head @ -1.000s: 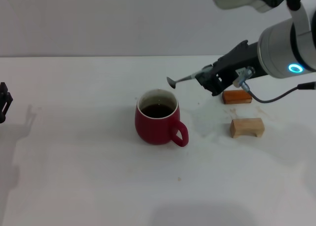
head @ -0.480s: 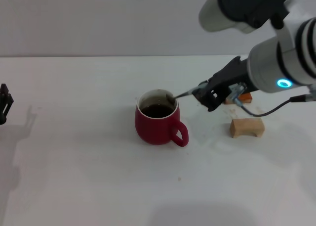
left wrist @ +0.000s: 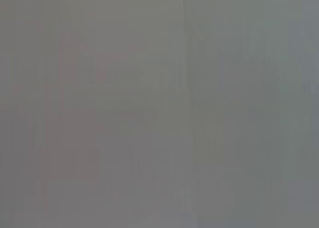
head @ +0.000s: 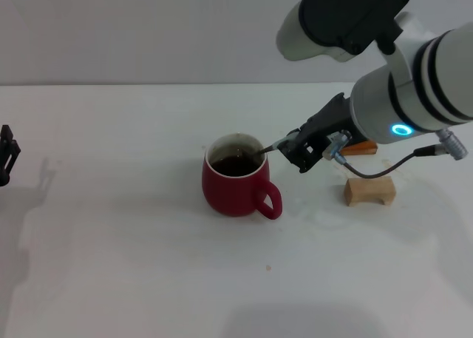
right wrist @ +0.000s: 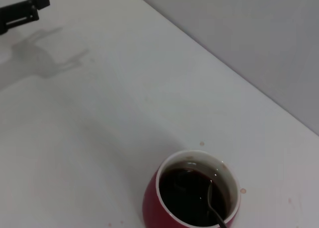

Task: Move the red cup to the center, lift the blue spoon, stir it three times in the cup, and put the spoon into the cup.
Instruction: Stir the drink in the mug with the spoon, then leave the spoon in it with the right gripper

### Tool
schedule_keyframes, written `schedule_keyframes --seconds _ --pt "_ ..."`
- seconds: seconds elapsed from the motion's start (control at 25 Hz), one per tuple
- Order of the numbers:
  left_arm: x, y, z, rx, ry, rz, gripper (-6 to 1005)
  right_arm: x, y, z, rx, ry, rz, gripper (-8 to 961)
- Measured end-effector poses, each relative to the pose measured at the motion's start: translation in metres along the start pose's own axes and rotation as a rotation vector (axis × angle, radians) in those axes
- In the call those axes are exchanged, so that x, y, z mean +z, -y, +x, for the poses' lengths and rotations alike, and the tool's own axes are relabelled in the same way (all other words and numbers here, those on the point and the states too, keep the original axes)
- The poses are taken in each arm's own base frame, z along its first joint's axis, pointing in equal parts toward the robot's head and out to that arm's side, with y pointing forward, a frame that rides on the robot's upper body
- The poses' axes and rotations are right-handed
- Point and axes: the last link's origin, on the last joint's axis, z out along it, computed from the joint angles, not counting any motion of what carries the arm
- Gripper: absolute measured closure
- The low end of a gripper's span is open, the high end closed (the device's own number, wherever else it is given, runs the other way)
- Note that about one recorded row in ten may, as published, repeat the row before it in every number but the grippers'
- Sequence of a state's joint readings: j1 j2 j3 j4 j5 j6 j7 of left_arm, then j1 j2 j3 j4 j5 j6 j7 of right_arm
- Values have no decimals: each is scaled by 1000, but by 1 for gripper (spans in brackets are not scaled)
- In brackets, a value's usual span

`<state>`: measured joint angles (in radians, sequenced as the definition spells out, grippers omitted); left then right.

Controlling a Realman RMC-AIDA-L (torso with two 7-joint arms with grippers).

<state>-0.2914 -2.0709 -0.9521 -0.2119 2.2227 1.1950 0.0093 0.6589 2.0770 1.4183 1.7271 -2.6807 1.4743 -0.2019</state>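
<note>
The red cup (head: 233, 183) stands near the table's middle, its handle (head: 270, 202) turned toward the front right and dark liquid inside. My right gripper (head: 298, 149) hovers just right of the rim, shut on the blue spoon (head: 267, 150). The spoon slants down over the rim with its bowl dipped in the liquid. The right wrist view looks down into the cup (right wrist: 154, 208), where the spoon's (right wrist: 211, 200) grey shank enters the liquid near the wall. The left gripper (head: 6, 154) is parked at the table's far left edge.
A tan wooden block (head: 369, 191) lies right of the cup. An orange-brown block (head: 363, 149) is mostly hidden behind my right arm. A few small drips mark the table near the cup. The left wrist view shows only plain grey.
My right gripper moved left and down with the spoon. The spoon's bowl went from above the cup's rim into the liquid. The cup and left arm stayed still.
</note>
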Motion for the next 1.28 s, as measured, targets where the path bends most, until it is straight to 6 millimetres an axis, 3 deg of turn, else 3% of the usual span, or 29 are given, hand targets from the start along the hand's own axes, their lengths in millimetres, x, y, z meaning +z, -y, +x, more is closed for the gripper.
schedule_keyframes --seconds 0.88,1.28 --pt "2 0 1 -1 -5 -1 145 45 -15 -5 -35 -32 -75 822" --pt "2 0 1 -5 -6 0 144 54 -9 -12 -52 -16 -55 821"
